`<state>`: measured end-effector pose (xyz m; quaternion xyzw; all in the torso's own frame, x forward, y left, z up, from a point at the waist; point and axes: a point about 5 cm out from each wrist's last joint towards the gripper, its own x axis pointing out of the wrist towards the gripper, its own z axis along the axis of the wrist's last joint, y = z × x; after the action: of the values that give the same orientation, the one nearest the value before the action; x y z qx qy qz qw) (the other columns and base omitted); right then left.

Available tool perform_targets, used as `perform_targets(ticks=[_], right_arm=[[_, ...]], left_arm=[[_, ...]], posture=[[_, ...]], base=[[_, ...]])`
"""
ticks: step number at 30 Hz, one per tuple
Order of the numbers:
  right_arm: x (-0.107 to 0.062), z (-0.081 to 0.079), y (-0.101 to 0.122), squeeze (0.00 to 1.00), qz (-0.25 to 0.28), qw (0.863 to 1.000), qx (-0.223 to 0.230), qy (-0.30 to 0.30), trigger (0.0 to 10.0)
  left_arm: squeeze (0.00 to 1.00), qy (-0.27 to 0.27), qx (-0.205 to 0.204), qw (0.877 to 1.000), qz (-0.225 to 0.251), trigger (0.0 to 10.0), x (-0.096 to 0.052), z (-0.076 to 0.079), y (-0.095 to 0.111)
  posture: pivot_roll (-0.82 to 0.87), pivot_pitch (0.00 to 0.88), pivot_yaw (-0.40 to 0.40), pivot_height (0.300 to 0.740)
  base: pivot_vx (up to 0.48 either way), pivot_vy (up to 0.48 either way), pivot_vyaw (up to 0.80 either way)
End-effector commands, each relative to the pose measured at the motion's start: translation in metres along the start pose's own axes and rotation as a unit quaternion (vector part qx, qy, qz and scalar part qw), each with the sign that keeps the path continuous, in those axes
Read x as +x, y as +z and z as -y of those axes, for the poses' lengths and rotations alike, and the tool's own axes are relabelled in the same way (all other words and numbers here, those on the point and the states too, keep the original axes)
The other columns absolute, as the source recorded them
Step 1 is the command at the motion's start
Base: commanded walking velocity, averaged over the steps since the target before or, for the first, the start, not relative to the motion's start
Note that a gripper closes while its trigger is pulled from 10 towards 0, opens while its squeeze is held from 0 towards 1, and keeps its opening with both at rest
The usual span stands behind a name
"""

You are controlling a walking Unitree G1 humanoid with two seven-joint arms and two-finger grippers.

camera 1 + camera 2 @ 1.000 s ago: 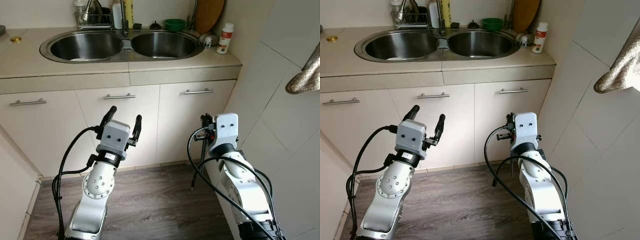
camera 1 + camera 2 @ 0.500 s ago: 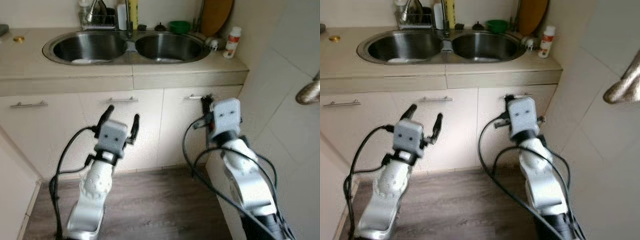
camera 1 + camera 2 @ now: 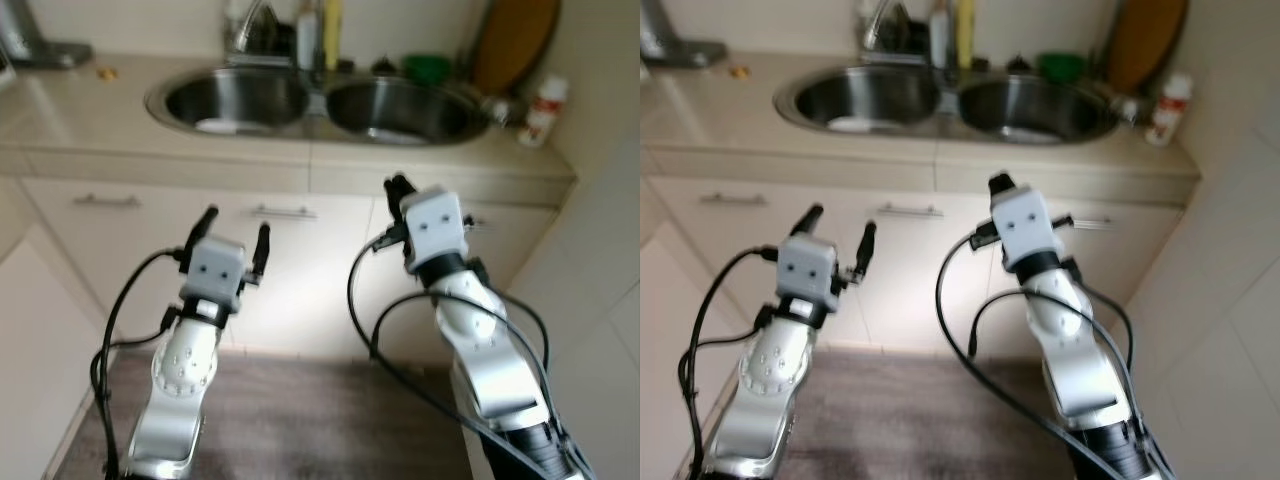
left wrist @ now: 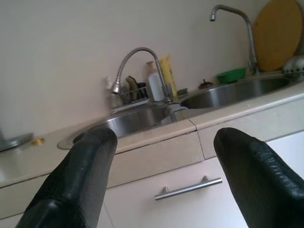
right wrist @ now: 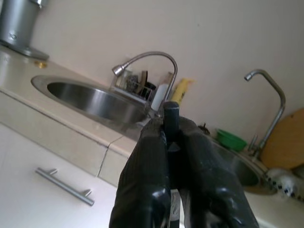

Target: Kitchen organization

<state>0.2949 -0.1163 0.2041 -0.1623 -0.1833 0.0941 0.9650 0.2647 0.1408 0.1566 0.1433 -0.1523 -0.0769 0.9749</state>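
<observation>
Turned left since a moment ago, sliding the double sink (image 3: pixel 250 100) rightward in a blurry view. Held the right gripper (image 3: pixel 398 186) up by the counter edge, clenched tight on a thin dark stick (image 5: pixel 171 113), maybe to put it away. Kept the left gripper (image 3: pixel 236 224) spread wide and empty before the cupboard handle (image 3: pixel 283 211), likely idle. Looked black, straight and skinny.

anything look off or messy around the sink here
Nothing stands out. The double sink, green bowl and white bottle sit upright on the counter. The left gripper is open; the right gripper is shut on a thin dark rod.
</observation>
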Motion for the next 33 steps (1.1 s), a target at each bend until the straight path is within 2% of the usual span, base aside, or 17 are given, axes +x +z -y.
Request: perform_targets(ticks=[1,10,12,13,15,18,20,24,26,28,29,30,31,32,33], right_arm=[[0.003,0.007,0.011,0.0,0.022,1.0,-0.007,-0.014,0.0],[0.008,0.016,0.019,0.0,0.03,0.999,0.017,-0.035,0.0],[0.016,0.029,0.027,0.0,0.039,0.997,0.031,-0.059,0.0],[0.016,0.029,0.027,0.0,0.039,0.997,0.031,-0.059,0.0],[0.031,0.056,0.035,0.0,0.031,0.984,0.131,-0.117,0.0],[0.039,0.076,0.034,0.0,0.024,0.97,0.185,-0.157,0.0],[0.04,0.08,0.033,0.0,0.02,0.966,0.195,-0.167,0.0],[0.043,0.092,0.019,0.0,-0.014,0.943,0.258,-0.209,0.0],[0.041,0.092,0.005,0.0,-0.049,0.907,0.345,-0.238,0.0],[0.04,0.093,-0.005,0.0,-0.07,0.878,0.399,-0.255,0.0],[0.037,0.097,-0.015,0.0,-0.087,0.847,0.445,-0.278,0.0],[0.036,0.099,-0.021,0.0,-0.095,0.827,0.47,-0.293,0.0],[0.035,0.101,-0.024,0.0,-0.1,0.815,0.484,-0.302,0.0],[0.032,0.104,-0.031,0.0,-0.111,0.789,0.51,-0.324,0.0],[0.032,0.107,-0.034,0.0,-0.114,0.778,0.52,-0.333,0.0]], left_arm=[[0.0,-0.009,-0.002,1.0,0.014,10.0,0.002,0.003,0.006],[0.0,-0.009,-0.002,1.0,0.012,10.0,0.002,0.002,0.006],[0.0,-0.009,-0.002,1.0,0.012,10.0,0.002,0.003,0.006],[0.0,-0.009,-0.002,1.0,0.012,10.0,0.002,0.003,0.006],[0.0,-0.009,-0.002,1.0,0.012,10.0,0.002,0.003,0.006],[0.0,-0.009,-0.002,1.0,0.012,10.0,0.003,0.003,0.006],[0.0,-0.009,-0.002,1.0,0.012,10.0,0.003,0.003,0.005],[0.0,-0.009,-0.003,1.0,0.012,10.0,0.003,0.004,0.006],[0.0,-0.008,-0.003,1.0,0.012,10.0,0.003,0.004,0.006],[0.0,-0.008,-0.003,1.0,0.011,10.0,0.002,0.004,0.006],[0.0,-0.008,-0.004,1.0,0.011,10.0,0.003,0.004,0.006],[0.0,-0.009,-0.004,1.0,0.011,10.0,0.003,0.005,0.006],[0.0,-0.009,-0.004,1.0,0.011,10.0,0.003,0.005,0.006],[0.0,-0.01,-0.004,1.0,0.011,10.0,0.003,0.005,0.006],[0.0,-0.011,-0.005,1.0,0.011,10.0,0.003,0.006,0.006]], posture=[[0.06,0.0,-0.057,0.74],[0.06,0.0,-0.058,0.74],[0.06,0.0,-0.056,0.74],[0.06,0.0,-0.056,0.74],[0.06,0.0,-0.056,0.74],[0.06,0.0,-0.057,0.74],[0.06,0.0,-0.059,0.74],[0.06,0.0,-0.061,0.74],[0.06,0.0,-0.062,0.74],[0.06,0.0,-0.061,0.74],[0.06,0.0,-0.059,0.74],[0.06,0.0,-0.059,0.74],[0.06,0.0,-0.059,0.74],[0.06,0.0,-0.057,0.74],[0.06,0.0,-0.057,0.74]], base=[[0.311,0.0,0.8],[0.308,0.0,0.38],[0.304,0.0,0.0],[0.304,0.0,0.0],[0.3,0.0,0.0],[0.299,0.0,0.0],[0.296,0.0,0.0],[0.296,0.0,0.0],[0.292,0.0,0.0],[0.291,0.0,0.0],[0.289,0.0,0.0],[0.289,0.0,0.0],[0.289,0.0,0.0],[0.289,0.0,0.0],[0.277,0.0,0.0]])
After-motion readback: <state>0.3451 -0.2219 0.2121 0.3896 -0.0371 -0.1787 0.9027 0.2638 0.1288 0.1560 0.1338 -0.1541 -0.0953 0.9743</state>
